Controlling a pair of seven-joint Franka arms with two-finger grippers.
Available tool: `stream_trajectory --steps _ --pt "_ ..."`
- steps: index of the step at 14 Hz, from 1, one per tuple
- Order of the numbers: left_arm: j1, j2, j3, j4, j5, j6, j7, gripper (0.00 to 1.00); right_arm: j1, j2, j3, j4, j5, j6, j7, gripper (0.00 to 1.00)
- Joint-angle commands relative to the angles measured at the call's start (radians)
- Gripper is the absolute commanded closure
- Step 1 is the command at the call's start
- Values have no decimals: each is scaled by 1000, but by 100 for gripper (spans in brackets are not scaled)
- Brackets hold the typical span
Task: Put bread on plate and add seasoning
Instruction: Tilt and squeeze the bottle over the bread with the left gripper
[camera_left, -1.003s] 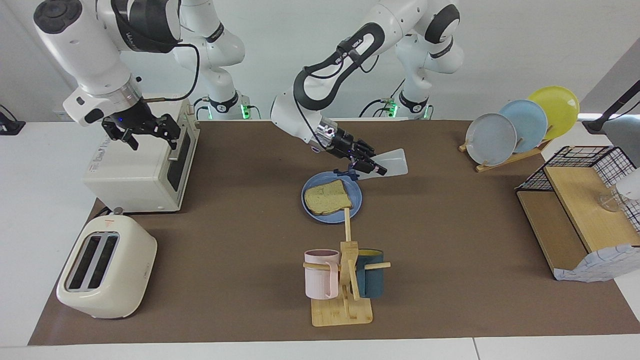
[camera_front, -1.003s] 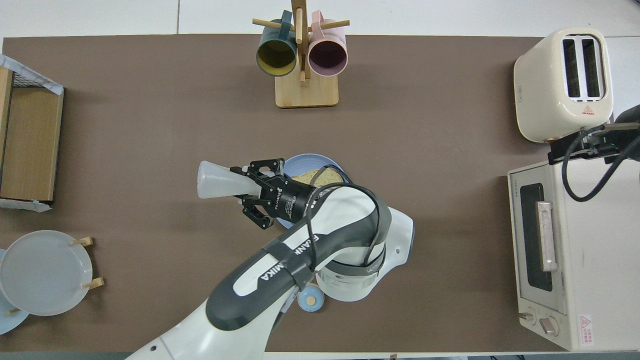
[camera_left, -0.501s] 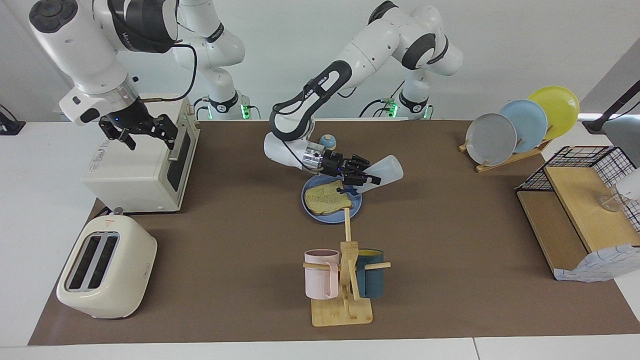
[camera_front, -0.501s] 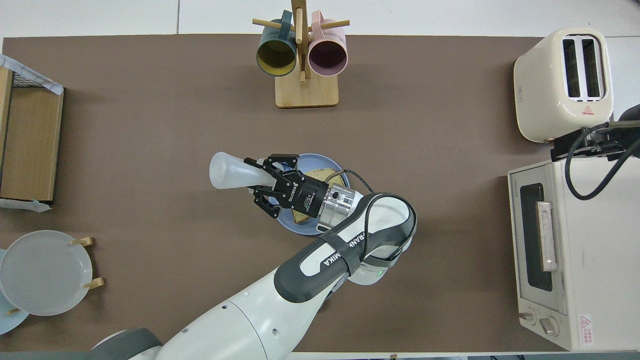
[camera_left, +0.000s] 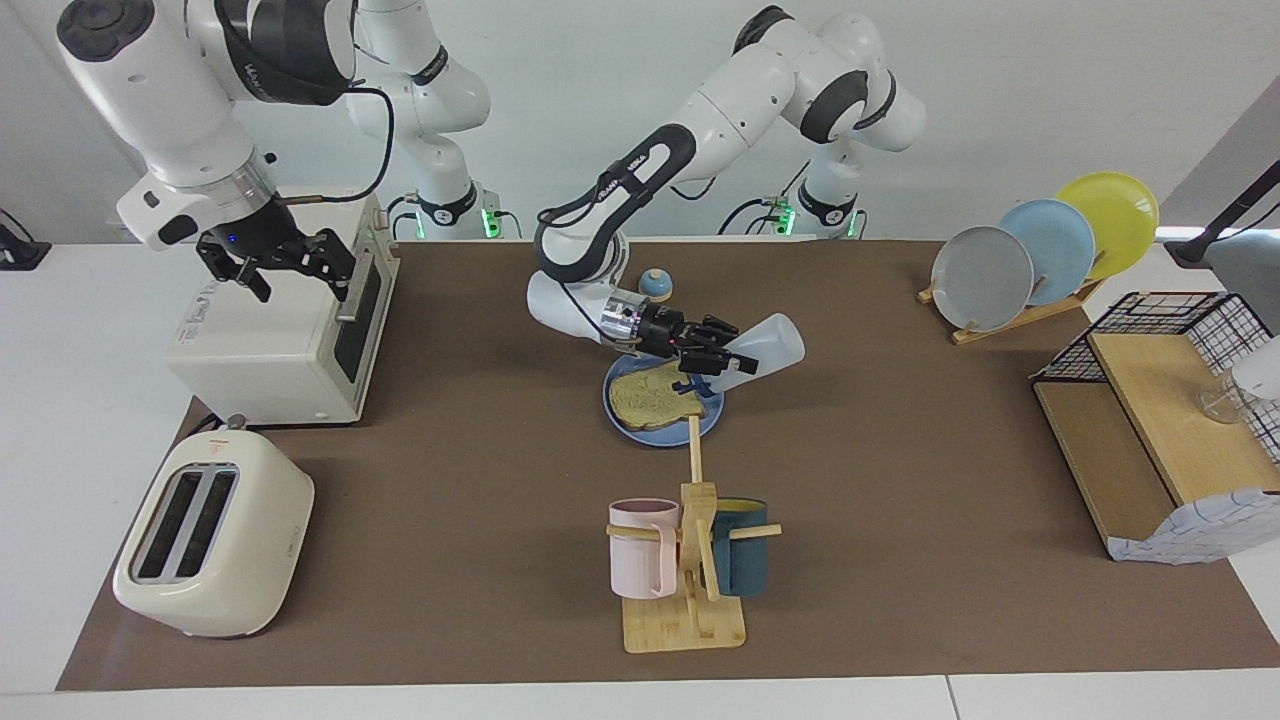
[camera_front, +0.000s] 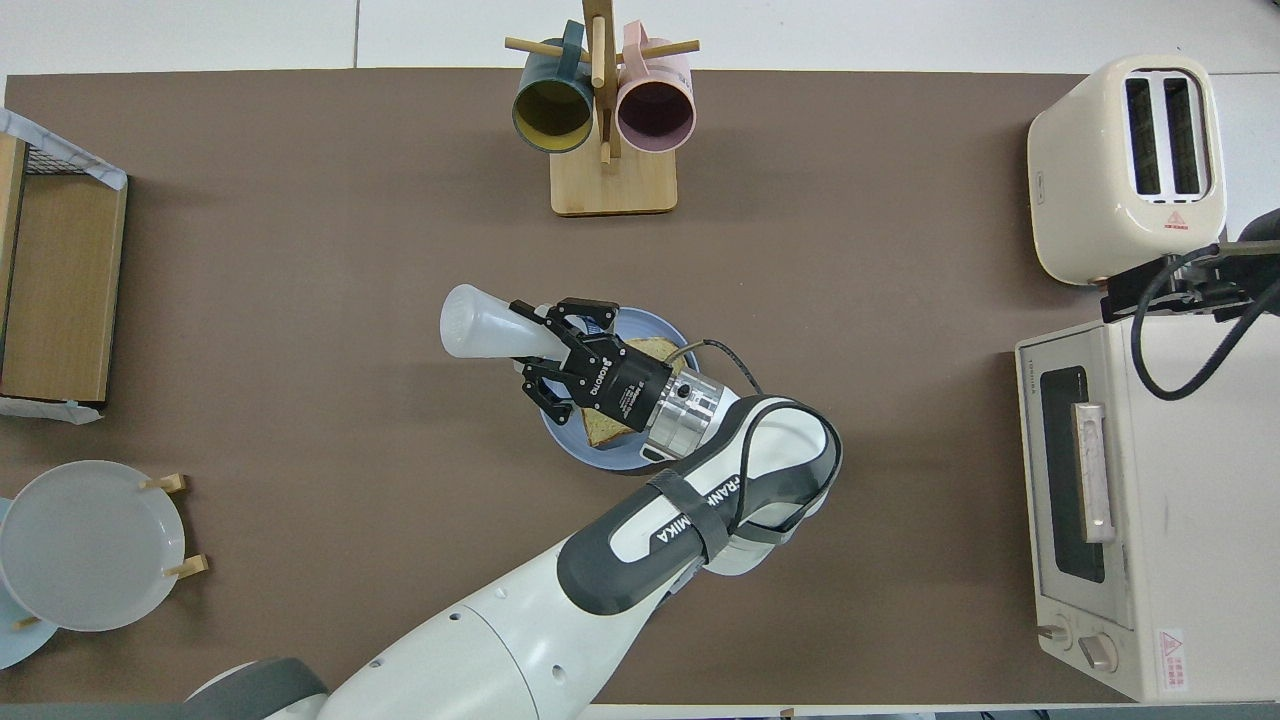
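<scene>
nearest the robots sits a small blue dome (camera_left: 655, 284) on the tabletop (camera_left: 900, 450), just clear of the left arm's elbow, and toward the right arm's end the toaster oven (camera_left: 285, 330) stands with the right claw (camera_left: 283, 262) hanging over its top, spread wide and holding nothing; that arm waits. next out, the blue plate (camera_left: 625, 418) lies in the middle of the tabletop with the bread (camera_left: 655, 395) flat on it, so the first half of the job looks done. the left claw (camera_left: 712, 362) hangs low over the plate's edge, clenched on the neck of the seasoning bottle (camera_left: 765, 345), which is tipped nearly on its side, its dark cap angled down at the bread and its pale base sticking out toward the left arm's end; i judge that tilt is meant to let the contents fall on the slice. the cap looks close to the bread, though whether it touches i cannot tell. the bottle's base overhangs bare tabletop, so there is room to swing or lift it there. farther out, the mug rack (camera_left: 690, 560) stands well back from the plate, with bare tabletop between them, which leaves room on that side. the toaster (camera_left: 205, 535) and the plate rack (camera_left: 1010, 270) are well apart from the work.
</scene>
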Motion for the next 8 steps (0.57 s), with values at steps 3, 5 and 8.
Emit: stream_trajectory --steps 3,5,8 --pt "-2 -29 17 -75 49 45 7 100 -10 -18 8 -19 17 17 9 0" --pt "40 -49 17 -154 63 50 4 100 -10 -20 8 -20 17 9 6 0" --pt "81 -54 17 -183 74 59 -8 100 -11 -20 8 -20 17 11 6 0"
